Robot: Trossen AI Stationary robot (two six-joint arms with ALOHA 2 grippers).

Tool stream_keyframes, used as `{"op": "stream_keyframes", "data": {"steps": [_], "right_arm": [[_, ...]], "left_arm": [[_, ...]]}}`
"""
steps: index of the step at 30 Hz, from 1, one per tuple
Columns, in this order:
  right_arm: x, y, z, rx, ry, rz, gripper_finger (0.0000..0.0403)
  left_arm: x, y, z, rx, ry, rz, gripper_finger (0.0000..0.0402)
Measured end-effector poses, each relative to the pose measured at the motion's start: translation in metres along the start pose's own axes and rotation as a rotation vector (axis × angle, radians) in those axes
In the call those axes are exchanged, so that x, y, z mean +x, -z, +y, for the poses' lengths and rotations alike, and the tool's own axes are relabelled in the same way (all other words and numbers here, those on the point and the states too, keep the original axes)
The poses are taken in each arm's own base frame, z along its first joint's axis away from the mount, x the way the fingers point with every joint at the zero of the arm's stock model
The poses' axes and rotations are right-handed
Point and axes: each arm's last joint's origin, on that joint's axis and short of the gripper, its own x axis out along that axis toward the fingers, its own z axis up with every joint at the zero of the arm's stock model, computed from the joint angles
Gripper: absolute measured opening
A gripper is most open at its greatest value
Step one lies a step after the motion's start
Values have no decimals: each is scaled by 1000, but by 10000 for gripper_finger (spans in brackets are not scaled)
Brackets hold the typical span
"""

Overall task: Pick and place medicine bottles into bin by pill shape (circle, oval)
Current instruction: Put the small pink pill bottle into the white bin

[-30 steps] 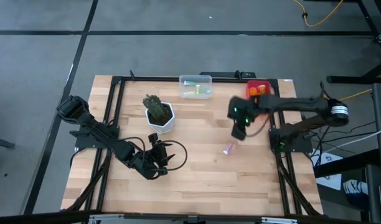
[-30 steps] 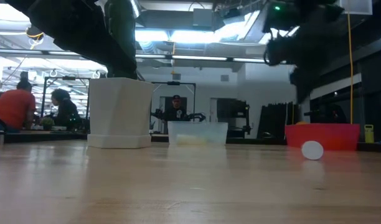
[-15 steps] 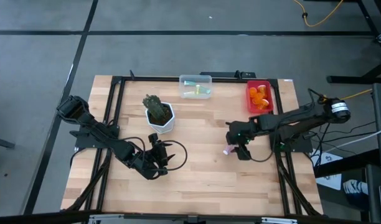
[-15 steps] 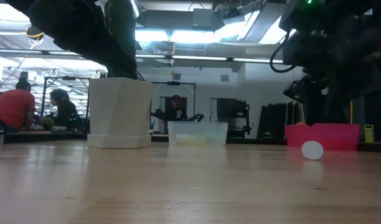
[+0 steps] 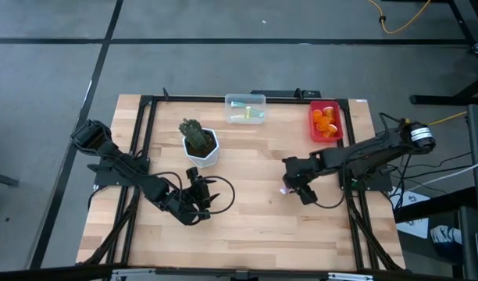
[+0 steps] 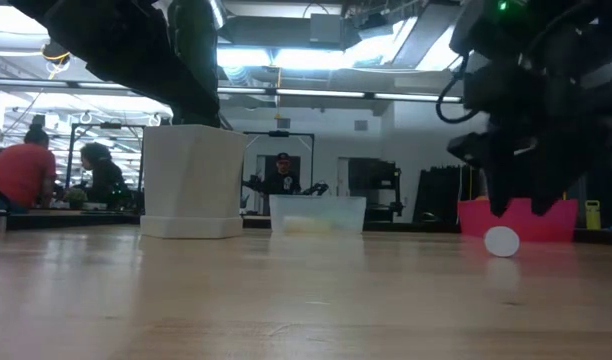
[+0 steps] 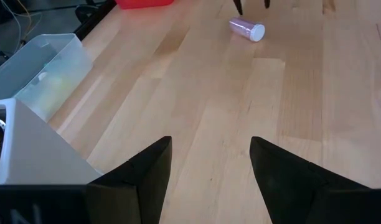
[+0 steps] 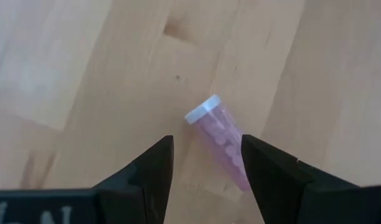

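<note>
A pink medicine bottle (image 8: 218, 134) with a white cap lies on its side on the wooden table (image 5: 255, 218), right of the middle (image 5: 284, 188). My right gripper (image 8: 206, 168) hangs open just above it, pointing steeply down. Its fingers stand on either side of the bottle's bottom end, and in the low view (image 6: 504, 205) they are clear of the cap (image 6: 502, 241). My left gripper (image 5: 198, 193) waits open at the near left, aimed across the table at the bottle (image 7: 246, 29).
A clear bin (image 5: 245, 108) with greenish bottles stands at the far edge. A red bin (image 5: 325, 121) with orange bottles is at the far right. A white hexagonal plant pot (image 5: 200, 145) stands left of centre. People are in the room beyond the table (image 6: 21, 175).
My right gripper has swung from near the red bin toward the table's near edge and come down over the pink bottle, rolling its wrist on the way. Most of this came early, and it is still moving. The bottle has stayed where it was.
</note>
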Motion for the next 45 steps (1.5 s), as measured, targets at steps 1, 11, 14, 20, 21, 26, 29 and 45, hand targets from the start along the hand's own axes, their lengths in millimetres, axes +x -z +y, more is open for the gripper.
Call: {"op": "stream_keyframes", "data": {"steps": [1, 11, 14, 20, 21, 26, 29, 45], "right_arm": [[3, 0, 0, -6, 7, 14, 190], [28, 3, -4, -63, 123, 118, 190], [35, 4, -5, -50, 118, 142, 190], [42, 0, -6, 129, 140, 98, 190], [41, 0, -6, 179, 149, 84, 190], [42, -2, -8, 367, 209, 44, 169], [42, -4, -9, 424, 234, 21, 145], [17, -46, -63, 372, 675, -498, 105]], "left_arm": [[0, 0, 0, 0, 0, 0, 211], [0, 0, 0, 0, 0, 0, 211], [0, 0, 0, 0, 0, 0, 211], [0, 0, 0, 0, 0, 0, 211], [0, 0, 0, 0, 0, 0, 211], [0, 0, 0, 0, 0, 0, 211], [0, 0, 0, 0, 0, 0, 211], [0, 0, 0, 0, 0, 0, 211]]}}
